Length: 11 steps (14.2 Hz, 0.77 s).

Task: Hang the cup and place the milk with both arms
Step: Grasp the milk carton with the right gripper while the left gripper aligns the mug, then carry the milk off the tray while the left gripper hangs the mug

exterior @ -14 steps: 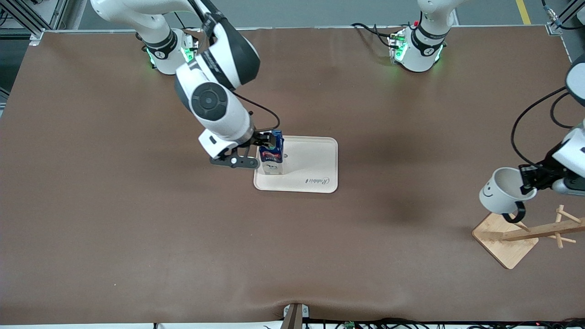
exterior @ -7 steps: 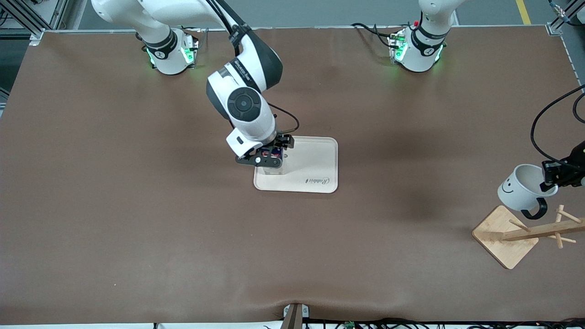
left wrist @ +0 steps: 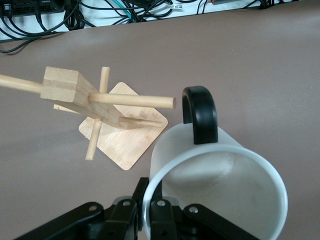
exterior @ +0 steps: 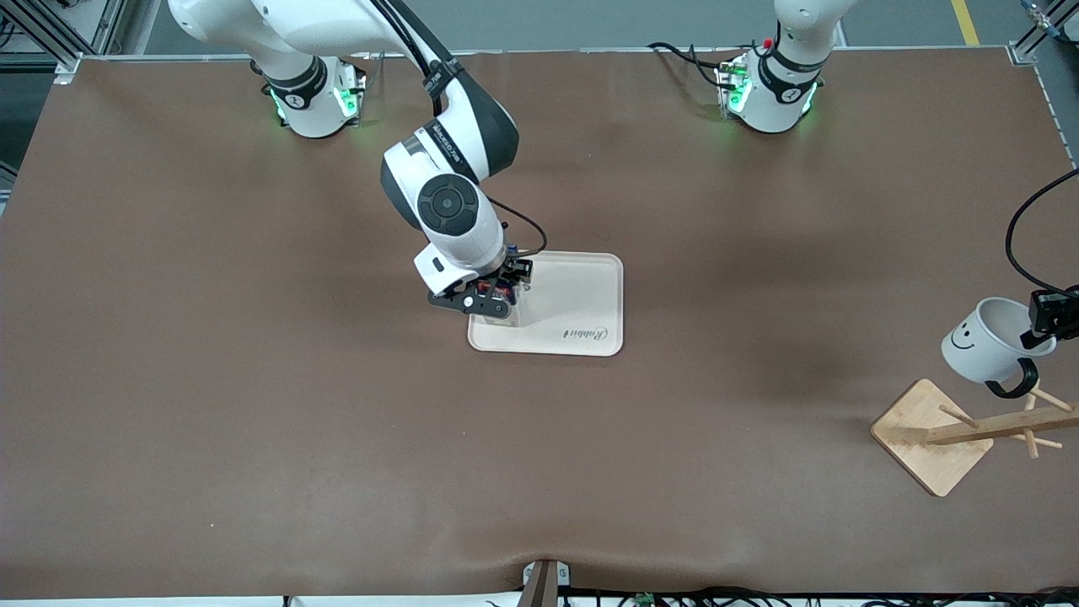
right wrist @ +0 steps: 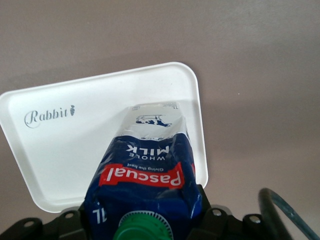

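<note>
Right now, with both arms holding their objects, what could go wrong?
The milk carton, gripped near its cap by the right gripper, stands close to the tray's edge; it may tip on release. The mug's handle, held by the left gripper, sits beside the rack's peg, so it might miss.

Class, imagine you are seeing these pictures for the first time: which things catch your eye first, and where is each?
The smiley cup, held by its rim in the left gripper, hangs in the air over the wooden rack at the left arm's end of the table. Mid-table, the right gripper clamps the blue milk on the white tray.
</note>
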### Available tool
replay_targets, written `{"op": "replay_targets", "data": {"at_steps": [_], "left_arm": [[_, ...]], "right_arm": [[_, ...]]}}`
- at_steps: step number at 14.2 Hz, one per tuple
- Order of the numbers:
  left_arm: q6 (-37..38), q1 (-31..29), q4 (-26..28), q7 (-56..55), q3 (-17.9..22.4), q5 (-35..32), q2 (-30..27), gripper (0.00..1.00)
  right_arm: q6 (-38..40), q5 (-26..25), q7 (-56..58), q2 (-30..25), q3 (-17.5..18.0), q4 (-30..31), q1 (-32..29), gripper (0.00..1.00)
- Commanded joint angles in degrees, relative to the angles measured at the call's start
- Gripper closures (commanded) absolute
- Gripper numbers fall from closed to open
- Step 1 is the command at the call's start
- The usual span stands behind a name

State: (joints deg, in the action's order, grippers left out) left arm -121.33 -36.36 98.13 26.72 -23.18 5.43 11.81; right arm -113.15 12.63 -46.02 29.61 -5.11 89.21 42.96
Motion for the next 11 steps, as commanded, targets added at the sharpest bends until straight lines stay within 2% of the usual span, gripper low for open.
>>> {"op": "replay_targets", "data": {"at_steps": [1,3,5,6,9,11], "left_arm": [[0.83,-1.08,-2.32,1.40,-0.55,1.77,1.10,1.00],[0.92,-1.34,-3.73,3.94,-0.46,2.04,2.07,1.00],[0.92,-1.35,-4.61,4.13,-0.55,2.04,2.95,1.00],[0.92,-1.35,-4.53,4.13,-0.55,2.04,3.04,1.00],[0.92,-2.48,-4.53,5.61,-0.46,3.71,3.92,1.00],[0.92,-3.27,-4.62,7.19,-0.55,3.71,4.18,1.00]], "right_arm": [[8.96,5.53,-0.92,-0.78,0.10,-6.65,-4.09,1.00],[15.92,6.70,-0.39,-1.22,0.01,-10.97,-9.71,1.00],[19.88,4.61,3.79,-3.84,-0.34,-10.47,-13.06,1.00],[21.73,1.12,8.27,-4.73,-0.26,-9.68,-15.69,1.00],[22.63,-1.29,20.40,-8.24,-0.34,-5.12,-24.30,1.00],[21.67,-4.79,30.41,-9.83,-0.25,-1.25,-31.41,1.00]]}}
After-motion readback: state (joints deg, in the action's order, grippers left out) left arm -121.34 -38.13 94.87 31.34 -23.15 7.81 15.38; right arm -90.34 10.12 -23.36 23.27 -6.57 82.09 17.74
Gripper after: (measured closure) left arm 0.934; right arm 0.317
